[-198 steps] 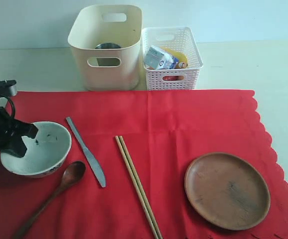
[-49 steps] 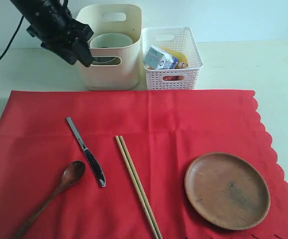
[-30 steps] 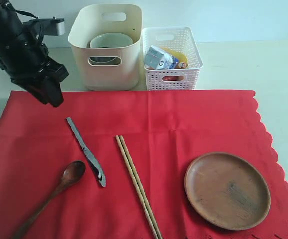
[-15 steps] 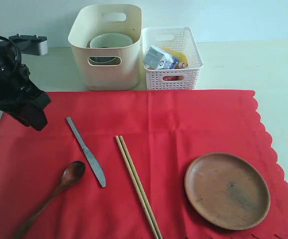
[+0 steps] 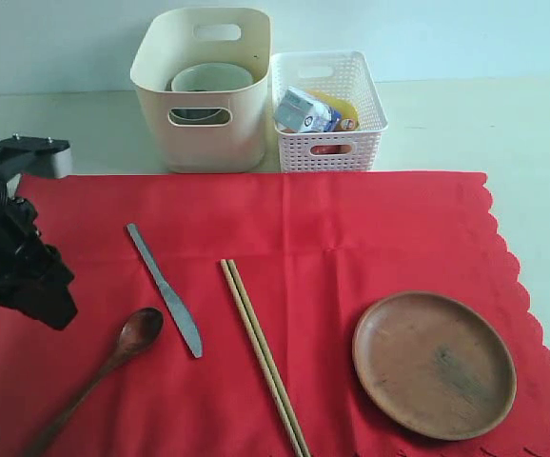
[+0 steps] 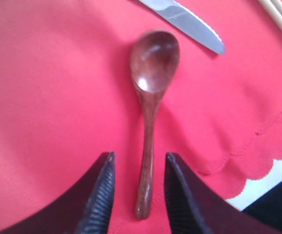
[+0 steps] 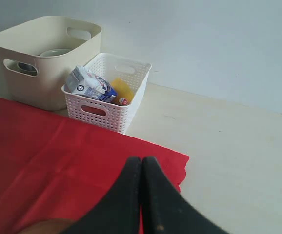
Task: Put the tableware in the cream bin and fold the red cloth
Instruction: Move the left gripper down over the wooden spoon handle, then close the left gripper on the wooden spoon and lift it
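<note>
**Left claw open over the wooden spoon, bowl already in the cream bin**

The left claw (image 6: 140, 156) hangs over the left part of the red cloth (image 5: 351, 228). Its jaws stand apart. In the left wrist view the handle end of the dark wooden spoon (image 6: 148, 122) lies in line with the gap between them, and neither finger touches it. How high the claw sits above the spoon cannot be told.

The spoon lies flat on the cloth with its bowl pointing toward the tip of the metal knife (image 5: 166, 290), which lies just beside it without touching. The pair of wooden chopsticks (image 5: 263, 357) lies side by side further right. The round brown wooden plate (image 5: 434, 364) sits well apart from them, near the cloth's scalloped edge. The cloth is spread flat and unfolded on the pale bench (image 5: 465, 124).

Behind the cloth stands the cream bin (image 5: 208, 143), with the white ceramic bowl (image 5: 211, 76) upright inside it. The white lattice basket (image 5: 327, 152) stands beside the bin on its right. It holds a small milk carton (image 5: 304, 109) and something yellow.

The right claw (image 7: 141, 162) does not show in the exterior view. In its wrist view the jaws are pressed together with nothing between them, above the cloth's corner.
</note>
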You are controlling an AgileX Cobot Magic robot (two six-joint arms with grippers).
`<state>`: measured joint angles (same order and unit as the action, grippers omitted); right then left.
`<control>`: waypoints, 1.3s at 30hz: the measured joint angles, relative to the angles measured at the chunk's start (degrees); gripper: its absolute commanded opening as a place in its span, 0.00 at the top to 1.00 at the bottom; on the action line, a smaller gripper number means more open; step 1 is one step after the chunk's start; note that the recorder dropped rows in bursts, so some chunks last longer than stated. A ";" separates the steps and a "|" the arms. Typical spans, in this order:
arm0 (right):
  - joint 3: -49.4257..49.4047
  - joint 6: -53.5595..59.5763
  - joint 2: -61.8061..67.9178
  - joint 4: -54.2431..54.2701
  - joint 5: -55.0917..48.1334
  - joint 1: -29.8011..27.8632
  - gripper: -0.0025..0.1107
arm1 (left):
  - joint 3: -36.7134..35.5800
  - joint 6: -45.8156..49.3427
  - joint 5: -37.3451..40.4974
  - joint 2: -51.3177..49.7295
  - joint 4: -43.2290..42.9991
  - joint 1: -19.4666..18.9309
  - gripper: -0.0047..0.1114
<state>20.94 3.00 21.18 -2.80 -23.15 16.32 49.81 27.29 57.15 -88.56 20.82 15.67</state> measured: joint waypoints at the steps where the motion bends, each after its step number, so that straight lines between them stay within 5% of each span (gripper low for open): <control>1: 0.00 0.00 0.00 0.00 0.00 0.00 0.98 | -0.56 0.15 -0.12 0.46 0.04 0.34 0.66; 14: 0.00 -0.09 0.00 0.00 0.00 0.00 0.98 | -4.76 -2.04 -8.61 2.31 -7.19 10.35 0.63; 25: 0.00 -0.09 0.00 0.00 0.00 0.00 0.98 | -6.32 -2.50 -17.29 -0.52 -8.19 10.81 0.54; 39: 0.00 -0.09 0.00 0.00 0.00 0.00 0.98 | -8.46 -2.50 -15.15 -0.87 -4.72 12.00 0.54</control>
<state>20.94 2.91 21.18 -2.80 -23.15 16.32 41.35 24.79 42.00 -89.44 16.10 27.67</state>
